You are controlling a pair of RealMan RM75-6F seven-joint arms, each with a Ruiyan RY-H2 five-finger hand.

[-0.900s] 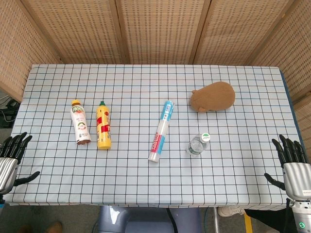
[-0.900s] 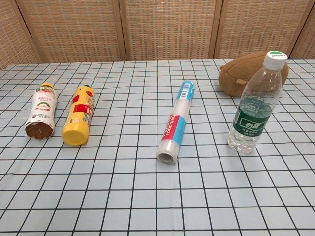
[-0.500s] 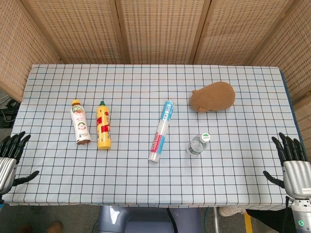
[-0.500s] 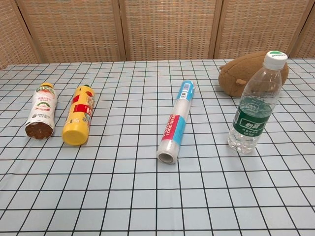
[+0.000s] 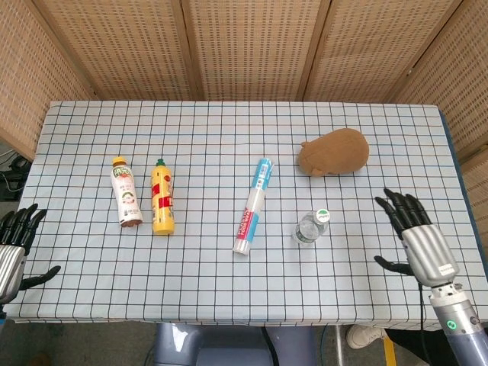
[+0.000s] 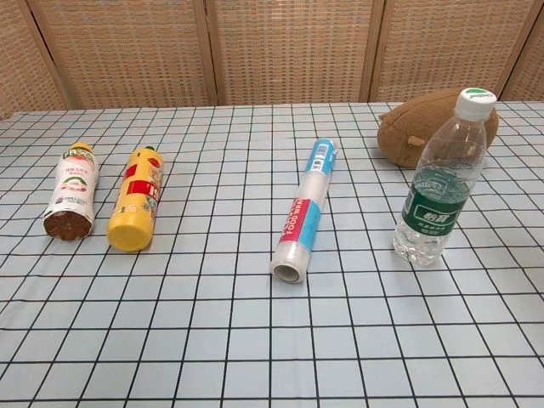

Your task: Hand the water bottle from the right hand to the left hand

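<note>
The clear water bottle [image 5: 311, 227] with a green label and white cap stands upright on the checked tablecloth, right of centre; the chest view shows it too [image 6: 442, 181]. My right hand [image 5: 419, 239] hovers to the bottle's right over the table, fingers spread, holding nothing, a clear gap away from the bottle. At the table's front left corner my left hand [image 5: 14, 248] is open too, fingers apart, far from the bottle. Neither hand appears in the chest view.
A rolled blue-and-white wrap tube [image 5: 252, 206] lies left of the bottle. A brown plush toy [image 5: 334, 152] sits behind it. Further left lie a yellow bottle [image 5: 162, 197] and a white drink bottle [image 5: 126, 192]. Wicker screens [image 5: 244, 46] close off the back.
My right hand has moved in from the table's front right edge toward the bottle, leftward and a little further back. The left hand and the objects have stayed put.
</note>
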